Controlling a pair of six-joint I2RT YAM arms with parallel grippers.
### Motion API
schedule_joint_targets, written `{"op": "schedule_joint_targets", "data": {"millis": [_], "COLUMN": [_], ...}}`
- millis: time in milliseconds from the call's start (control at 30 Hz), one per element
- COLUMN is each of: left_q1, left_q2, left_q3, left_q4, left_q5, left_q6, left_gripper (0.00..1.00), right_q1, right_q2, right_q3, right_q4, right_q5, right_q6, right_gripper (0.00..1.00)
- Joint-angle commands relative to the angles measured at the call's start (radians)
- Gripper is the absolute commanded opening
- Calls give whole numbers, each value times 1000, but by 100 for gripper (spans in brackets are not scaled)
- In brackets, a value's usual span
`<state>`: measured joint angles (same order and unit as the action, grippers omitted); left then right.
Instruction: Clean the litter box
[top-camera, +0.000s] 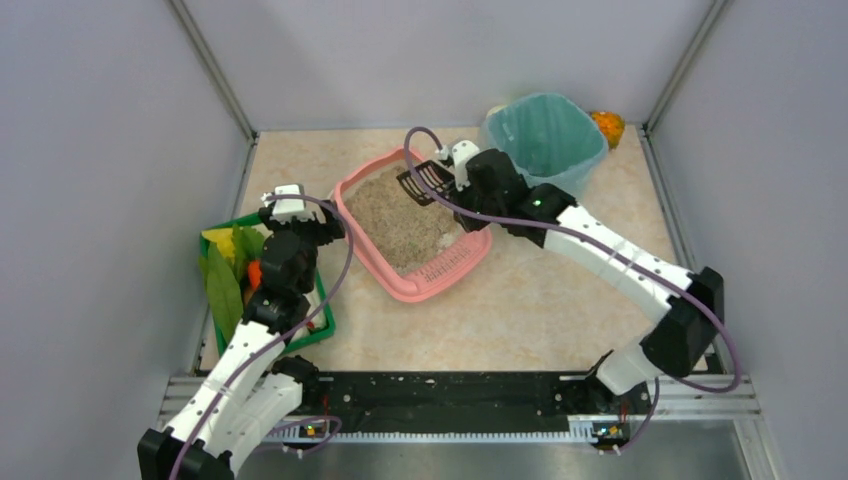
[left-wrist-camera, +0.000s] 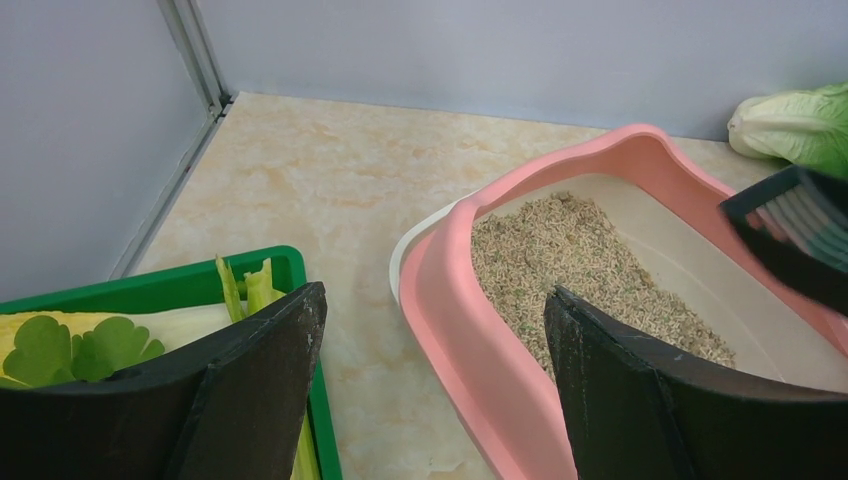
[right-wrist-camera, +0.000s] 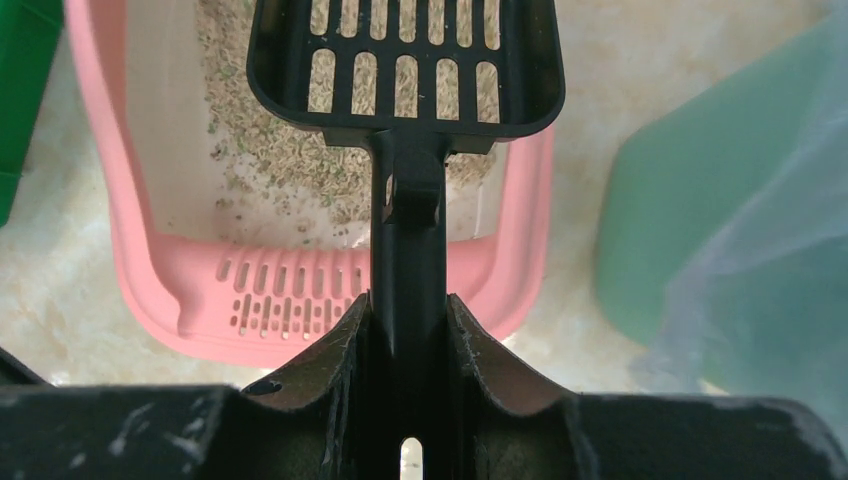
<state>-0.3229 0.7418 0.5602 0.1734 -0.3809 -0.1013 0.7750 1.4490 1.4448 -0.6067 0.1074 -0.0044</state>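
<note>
Clamped in the right gripper (right-wrist-camera: 407, 312), whose black fingers (right-wrist-camera: 318, 372) look matt and scuffed with pale scratches, the scoop (right-wrist-camera: 405, 135) is matt black plastic. Ahead of it the litter box (right-wrist-camera: 130, 240) is smooth pink plastic with a soft sheen, holding coarse, grainy beige litter (right-wrist-camera: 290, 150). To its right the bin (right-wrist-camera: 650, 230) wears thin translucent film.

Beige marbled tabletop (top-camera: 540, 300) carries the litter box (top-camera: 440, 283) at centre, a green tray (top-camera: 326, 310) at left, a teal-lined bin (top-camera: 585, 160) at the back right corner, with an orange object (top-camera: 607, 127) just behind the bin
</note>
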Motion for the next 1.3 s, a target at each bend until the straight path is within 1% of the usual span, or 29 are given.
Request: {"op": "schedule_joint_targets", "data": {"millis": [0,167,300,367,567,767,833,1000,1133,1267], "left_q1": [-4,-4,-4,-4,-4,-4,-4,-5,-9,-15], "left_q2": [-13,-17,-20,-21,-27,-32,-35,-52,-72,-98], "left_q3": [-7,-7,-7,-6,-6,-4,-3,1,5,18], "left_q4": [52,54,52,52,51,49,48,38,18,-20], "left_q5": [-10,-14,-20,-22,-19,-18,-17,-8,-13,-8], "left_q6": [1,1,6,6,5,1,0,-7,-12,-30], "left_gripper": [85,85,85,85,85,85,85,85,85,85], "right_q1": [28,34,42,48,56,59,58,58,58,58], "right_q2": [98,199,274,307,369,389,387,372,358,290], "right_q3": [-5,-27,-14,21,143,228,251,287,287,290], "right_q4": [56,52,5,-44,-199,-330,-360,-409,-438,-439], "right_q5": [79,51,5,-2,-24,-36,-36,-60,-81,-44], "right_q6": [187,260,270,262,213,198,195,195,201,210], "right_gripper": [0,0,0,1,8,19,26,41,48,51]}}
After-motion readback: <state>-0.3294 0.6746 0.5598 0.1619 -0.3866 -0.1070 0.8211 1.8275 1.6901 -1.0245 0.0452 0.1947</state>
